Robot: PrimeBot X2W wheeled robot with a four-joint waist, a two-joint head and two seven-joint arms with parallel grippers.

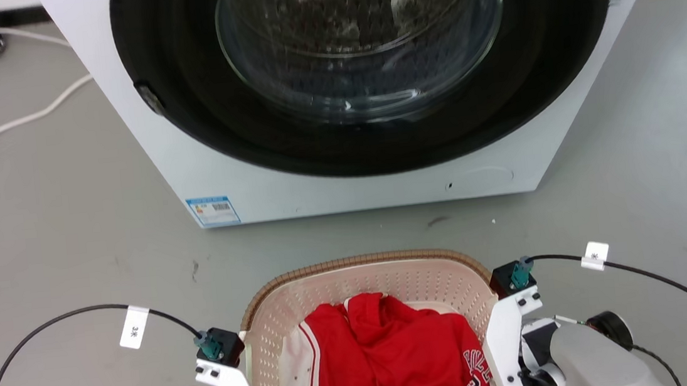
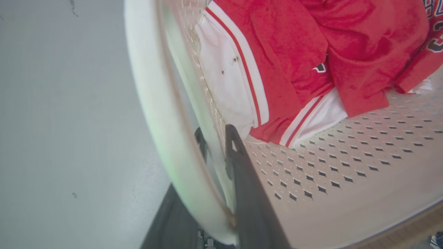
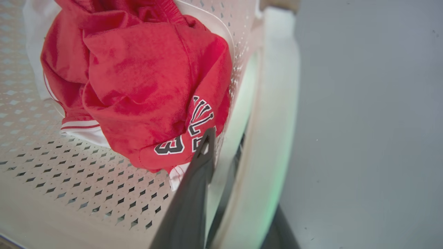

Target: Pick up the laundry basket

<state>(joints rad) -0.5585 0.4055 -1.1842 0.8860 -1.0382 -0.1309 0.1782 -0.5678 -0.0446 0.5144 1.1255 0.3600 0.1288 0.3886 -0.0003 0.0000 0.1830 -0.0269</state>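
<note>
1. Cream plastic with perforated walls and a brown woven-look rim: the laundry basket (image 1: 362, 259) sits at the bottom centre of the head view, over the grey floor (image 1: 37, 216) and just in front of the white washer (image 1: 142, 130); whether its base touches the floor cannot be told
2. Inside the basket lies a crumpled red jersey (image 1: 396, 352) with white trim and dark lettering; in the left wrist view its white part carries a few dark specks
3. At the basket's left side, the left gripper (image 2: 216, 138) straddles the side wall: one dark finger (image 2: 249, 193) lies inside against the perforated wall, the other is outside beneath the white handle (image 2: 152, 103); the jaws are clenched on that wall
4. At the basket's right side, the right gripper (image 3: 223, 143) mirrors this: its inner finger (image 3: 190, 200) is just beside the jersey's lettering, its outer finger lies behind the wall under the right handle (image 3: 273, 121); these jaws likewise clasp the wall between them
5. The washer's round dark glass door (image 1: 360, 40) faces the camera, and a blue-and-white label (image 1: 213, 210) is stuck near its lower left corner
6. A white cable (image 1: 9, 124) trails across the floor to the washer's left
7. A thin black cable with a white tag (image 1: 134, 327) arcs out from the left wrist, and another with its own tag (image 1: 596, 255) from the right wrist
</note>
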